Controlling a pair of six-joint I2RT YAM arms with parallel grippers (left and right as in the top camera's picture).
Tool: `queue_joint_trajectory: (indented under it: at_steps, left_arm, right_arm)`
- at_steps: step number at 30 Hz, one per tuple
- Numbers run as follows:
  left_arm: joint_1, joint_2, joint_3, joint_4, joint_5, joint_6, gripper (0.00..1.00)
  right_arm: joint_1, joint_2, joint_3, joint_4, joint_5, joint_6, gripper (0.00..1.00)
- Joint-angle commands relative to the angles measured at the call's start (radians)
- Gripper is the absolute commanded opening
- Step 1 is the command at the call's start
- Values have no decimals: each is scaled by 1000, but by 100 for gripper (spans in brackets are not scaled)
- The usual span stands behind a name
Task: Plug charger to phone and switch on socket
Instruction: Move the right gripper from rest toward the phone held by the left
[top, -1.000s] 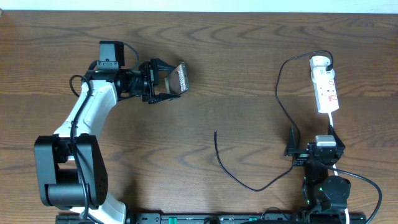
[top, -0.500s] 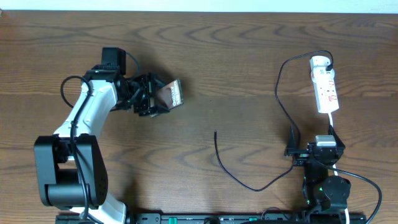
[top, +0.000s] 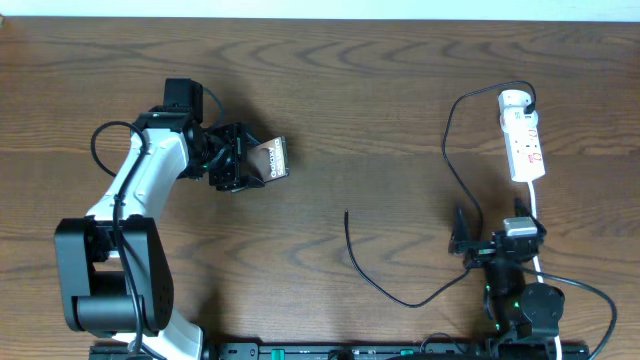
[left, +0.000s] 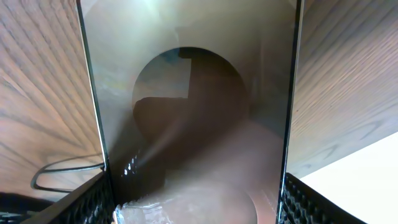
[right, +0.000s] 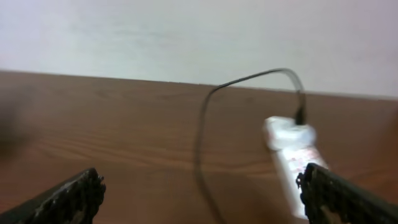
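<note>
Gripping phone (top: 270, 159), tilted, between left fingers (left: 85, 202)

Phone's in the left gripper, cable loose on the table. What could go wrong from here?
1. The phone, pinched by its edges and tilted in the left gripper, could slip or twist when the plug is pushed in.
2. The free end of the charger lies apart from the open right gripper; it may be grasped badly and line up poorly with the phone.

Your left arm (top: 140, 190) shows a curved white shell between black joints and a thin black cable (top: 98, 145) looping off it. Your right arm (top: 515, 270) is black with small green lights; its claw (right: 199, 180) has black, knurled fingers (right: 71, 198).
</note>
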Motion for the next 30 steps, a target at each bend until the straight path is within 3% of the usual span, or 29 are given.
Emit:
queue_joint_trajectory:
  at_steps: [1, 6, 10, 15, 19, 22, 26, 30]
  left_arm:
    - [-2, -32, 31, -3, 6, 13, 7]
    - [-2, -32, 31, -3, 6, 12, 7]
    - [-2, -32, 31, -3, 6, 12, 7]
    - [-2, -32, 31, -3, 6, 13, 7]
    - [-2, -32, 31, -3, 6, 13, 8]
    - [-2, -32, 31, -4, 6, 13, 7]
    - [-2, -32, 31, -4, 2, 13, 7]
    - [-2, -32, 31, -19, -21, 13, 7]
  right_arm:
    - [-7, 59, 14, 12, -114, 157, 99]
    - [-7, 287, 154, 42, -162, 155, 99]
    - [-7, 584, 363, 32, -304, 129, 99]
    - [2, 1037, 719, -70, -639, 130, 99]
    - [51, 1346, 993, -221, -937, 130, 99]
    - [113, 1528, 1139, -240, -1168, 130, 99]
    - [205, 1662, 1227, -192, -1204, 130, 99]
    - [323, 1714, 1233, -37, -1114, 147, 99]
